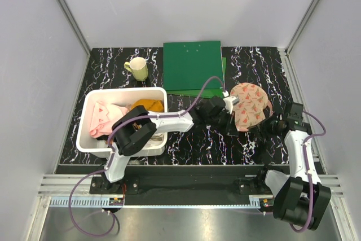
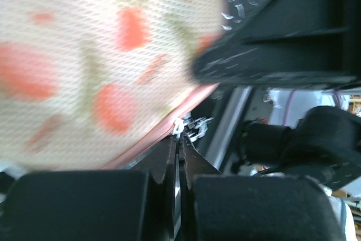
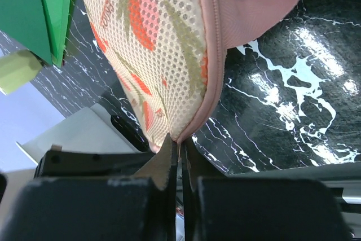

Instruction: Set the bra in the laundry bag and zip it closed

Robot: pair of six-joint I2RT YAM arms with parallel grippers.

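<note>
Pinching laundry bag [image 1: 251, 104] edge: left pincer [image 2: 179, 135], right pincer [image 3: 179, 140].

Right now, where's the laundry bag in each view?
Top external: laundry bag right of centre, between the arms.
Left wrist: fills the upper left, blurred.
Right wrist: top centre, running down to mid-frame.
Shared landmark: pink zipper edge, clear in both wrist views.

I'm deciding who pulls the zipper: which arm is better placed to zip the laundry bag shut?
Left, probably. The left tool is shut on the pink edge of the laundry bag, right beside a small metal piece, seemingly the slider. The right tool pinches the rim near the loop, suited to anchoring.
</note>
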